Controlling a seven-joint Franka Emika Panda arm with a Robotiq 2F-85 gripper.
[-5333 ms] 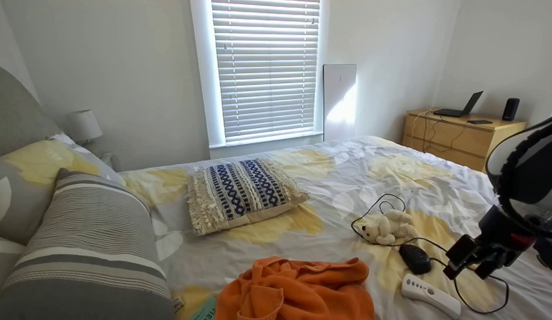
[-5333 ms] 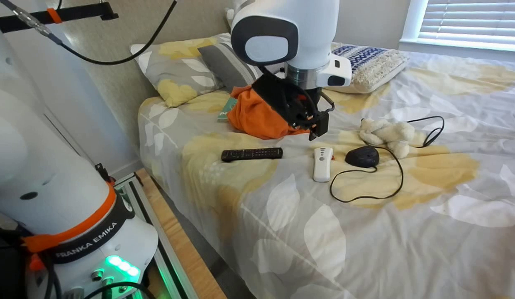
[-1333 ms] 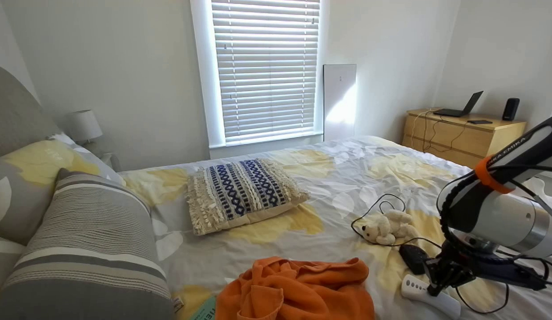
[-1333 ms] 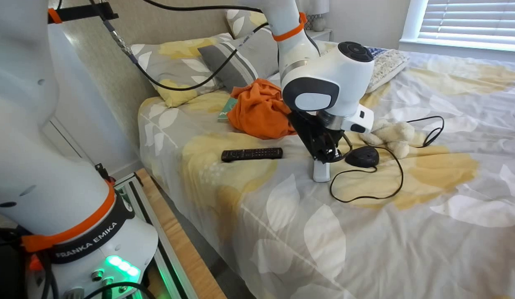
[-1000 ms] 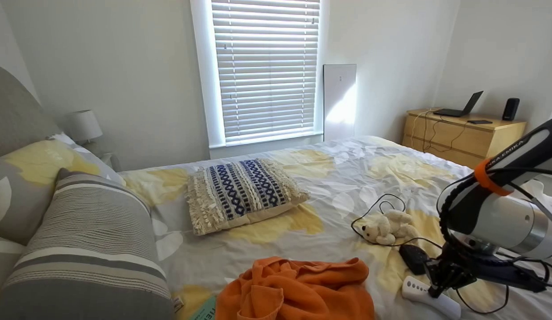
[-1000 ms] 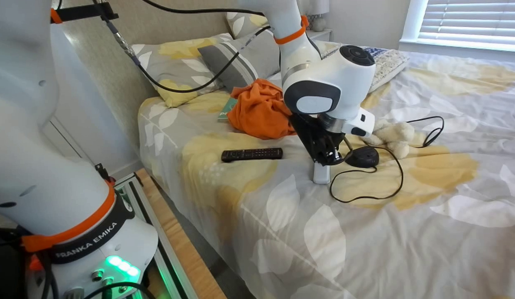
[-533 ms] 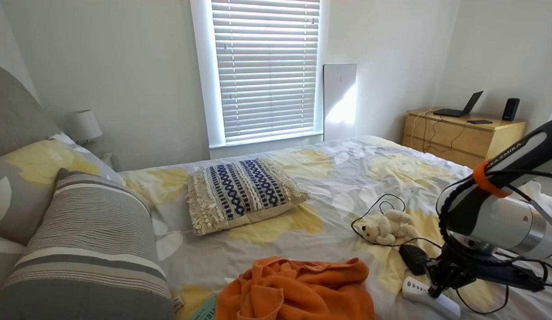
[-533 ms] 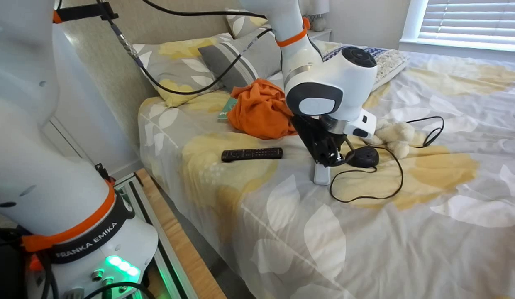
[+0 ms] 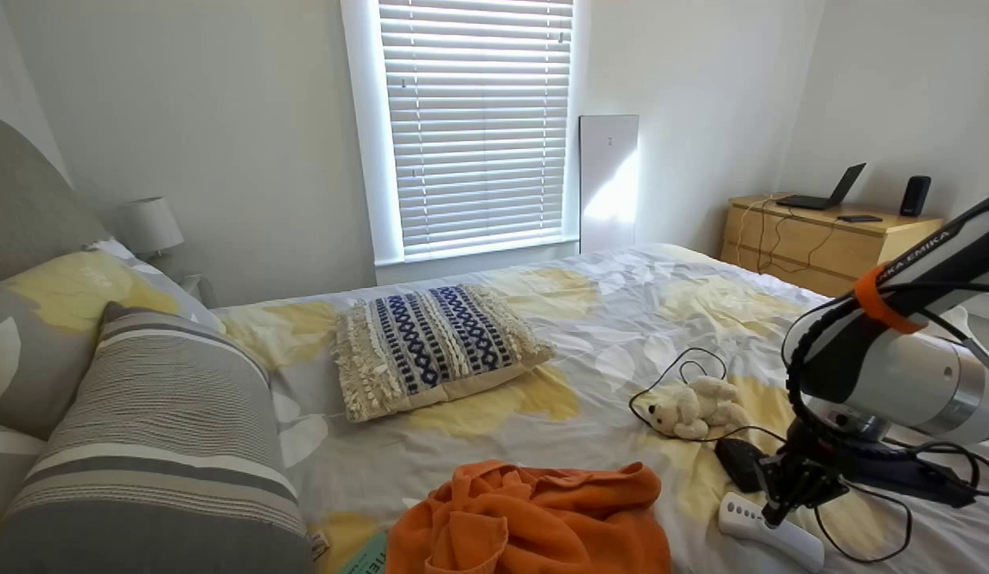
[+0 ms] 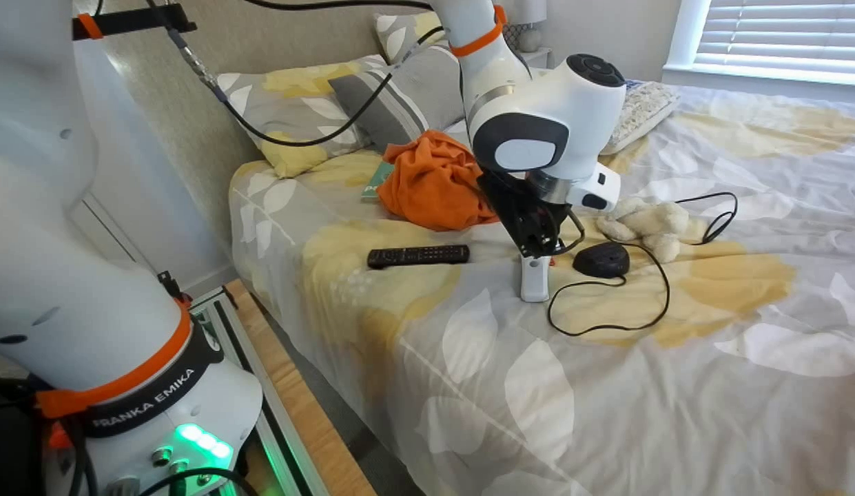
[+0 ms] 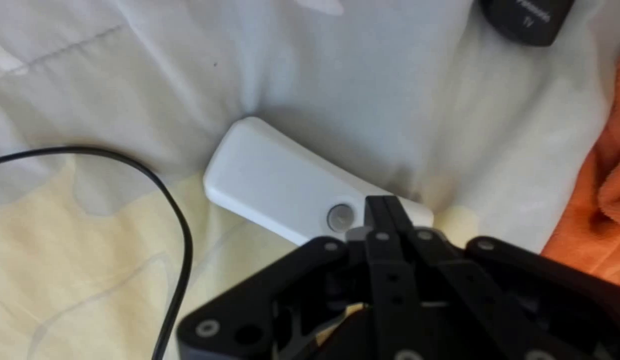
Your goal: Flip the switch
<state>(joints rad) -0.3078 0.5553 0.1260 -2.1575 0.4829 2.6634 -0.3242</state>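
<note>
A white remote (image 11: pixel 280 175) lies on the bed, seen in both exterior views as well. On its top face are a round grey button (image 11: pixel 341 218) and, at one end, a row of small grey buttons (image 9: pixel 741 510). A small red bit (image 10: pixel 552 262) shows beside it in an exterior view. Which part is the switch I cannot tell. My gripper (image 11: pixel 383 201) is shut with nothing between its fingers, pointing down over the remote just past the round button. Whether the fingertips touch the remote is unclear. The gripper hides part of the remote's buttoned end.
Close beside the white remote sits a black mouse-shaped device (image 10: pixel 601 260) with a looping black cable (image 11: pixel 185 240). A white teddy bear (image 9: pixel 693 408), a black TV remote (image 10: pixel 417 256) and an orange cloth (image 10: pixel 434 186) lie around it. A fringed cushion (image 9: pixel 438 351) is farther off.
Over about five seconds my gripper came down onto the white remote. In the last half second it rose slightly, and the remote, which had shifted a little, sits back near its earlier place.
</note>
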